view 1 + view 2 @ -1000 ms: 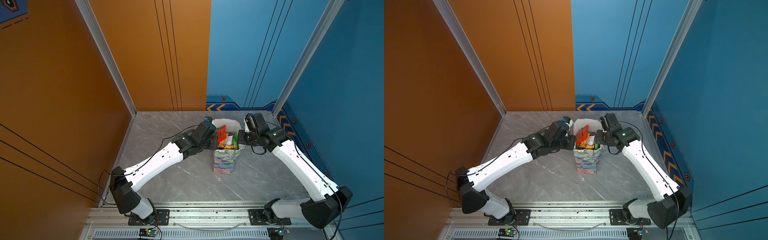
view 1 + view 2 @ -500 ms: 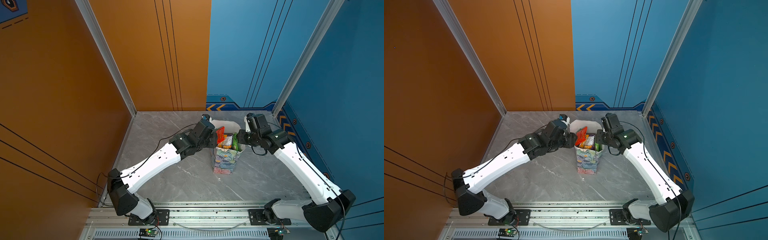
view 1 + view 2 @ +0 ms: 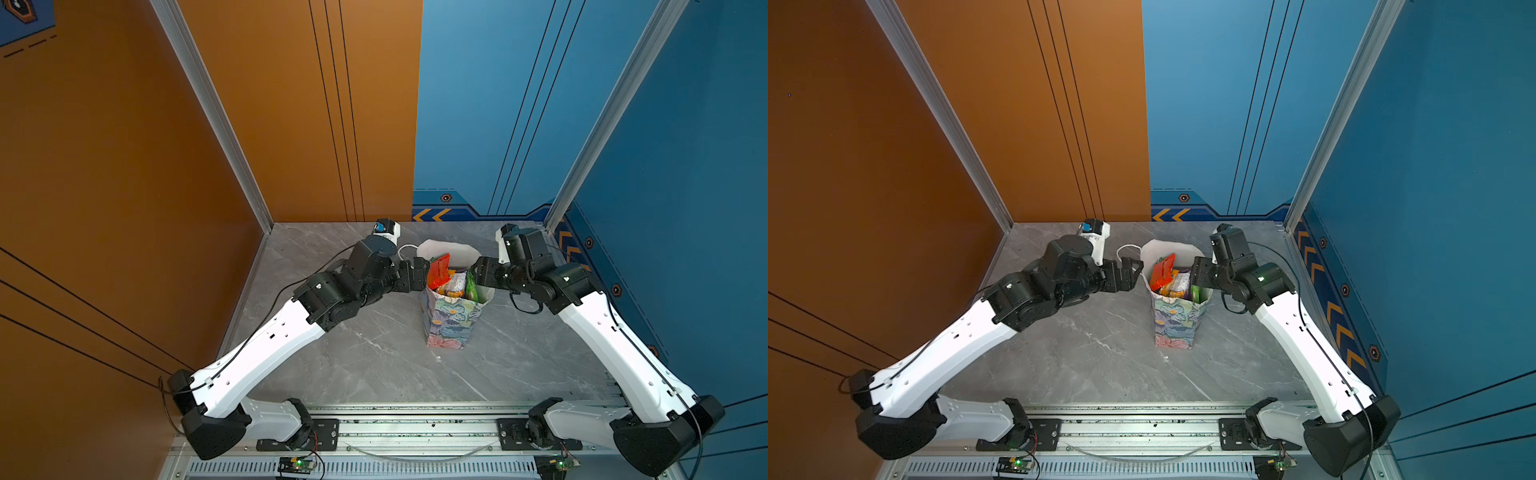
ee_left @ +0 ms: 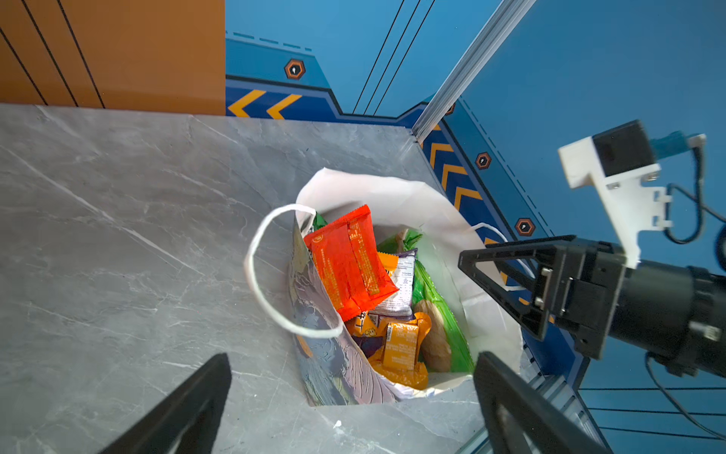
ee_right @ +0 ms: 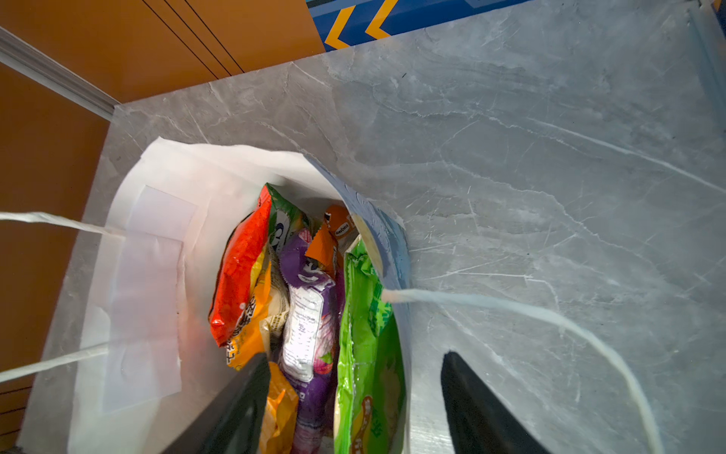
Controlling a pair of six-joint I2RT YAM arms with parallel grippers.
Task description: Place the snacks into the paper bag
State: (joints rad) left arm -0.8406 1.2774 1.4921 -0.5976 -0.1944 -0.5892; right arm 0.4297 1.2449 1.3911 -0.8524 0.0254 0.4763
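Note:
The paper bag stands upright on the grey table, floral outside, white inside. It holds several snacks: a red packet sticking out on top, an orange one, a purple one and a green one. My left gripper is open beside the bag's left rim, touching nothing. My right gripper is open at the right rim, one finger inside the bag, the other outside.
A white cord handle loops out on the bag's left side, another on its right. Orange wall and blue wall close off the back and sides. A metal rail runs along the front edge.
Both grippers have gone from shut to open. The left arm's wrist has drawn back a little to the left. The bag still stands in the same place.

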